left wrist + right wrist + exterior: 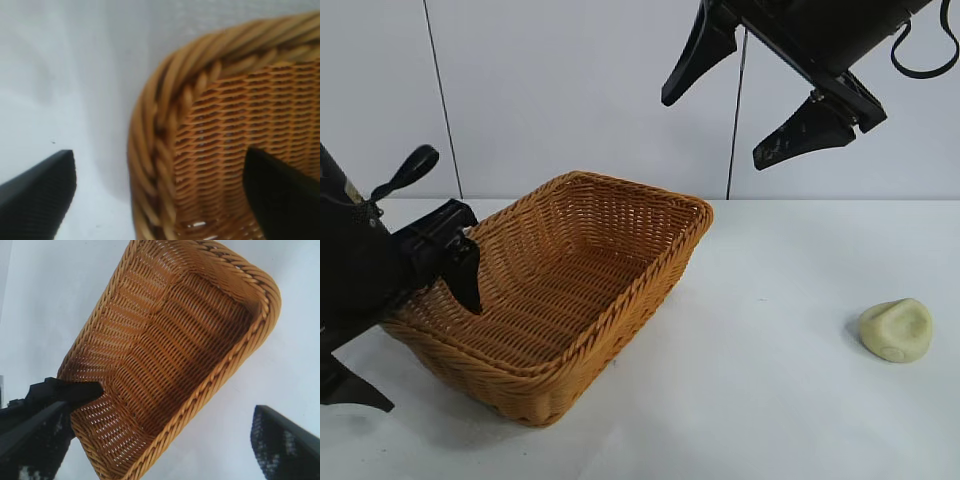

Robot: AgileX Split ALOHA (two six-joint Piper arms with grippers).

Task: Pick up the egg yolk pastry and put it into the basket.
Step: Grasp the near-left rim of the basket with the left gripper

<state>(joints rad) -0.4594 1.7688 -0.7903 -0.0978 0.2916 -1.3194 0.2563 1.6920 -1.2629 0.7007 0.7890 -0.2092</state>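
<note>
No readable text, label, brand or number shows anywhere.

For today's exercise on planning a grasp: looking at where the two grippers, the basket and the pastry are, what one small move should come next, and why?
Probably the left gripper should close on the basket rim: its open fingers straddle that wall, one inside, one outside. That would steady it while the right gripper, open and high, goes for the egg yolk pastry lying on the table.
</note>
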